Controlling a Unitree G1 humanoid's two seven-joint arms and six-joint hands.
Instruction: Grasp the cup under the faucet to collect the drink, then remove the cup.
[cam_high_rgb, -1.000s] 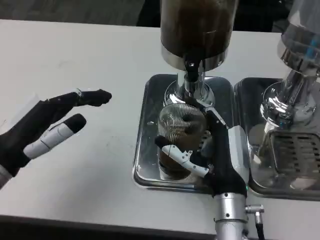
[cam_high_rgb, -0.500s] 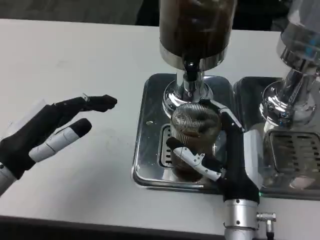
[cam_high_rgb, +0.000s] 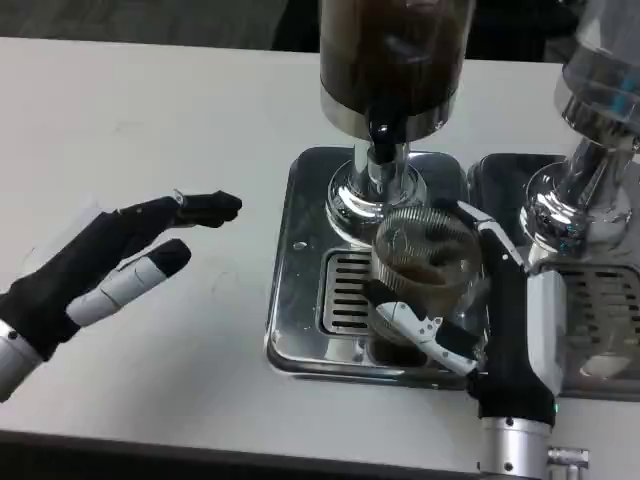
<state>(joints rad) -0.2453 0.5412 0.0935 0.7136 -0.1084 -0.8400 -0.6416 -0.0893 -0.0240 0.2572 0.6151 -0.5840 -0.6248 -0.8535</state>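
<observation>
Cup (cam_high_rgb: 425, 265), a clear ribbed plastic one with dark drink in its lower part, sat in the grip of the right hand (cam_high_rgb: 478, 310), whose fingers wrapped around its near and right sides. It stood over the right part of the steel drip tray (cam_high_rgb: 300, 290), a little right of and nearer than the faucet (cam_high_rgb: 381, 150) of the dark-filled dispenser (cam_high_rgb: 395, 60), so it seemed to be on its way out from under the spout. Whether its base touched the tray grate could not be told.

To do this step well, I judged the hand should hold the cup upright and level, draw it smoothly toward the near edge and lift it clear of the tray's rim, since any tilt or jolt could slop the drink. The squeeze should be gentle: thin ribbed plastic of this kind would likely buckle under a hard grip. The second dispenser (cam_high_rgb: 590, 150) stood close on the right, so the path should stay clear of it.

The left hand (cam_high_rgb: 110, 265) hovered over the white table (cam_high_rgb: 150, 120) well to the left, fingers spread and holding nothing.
</observation>
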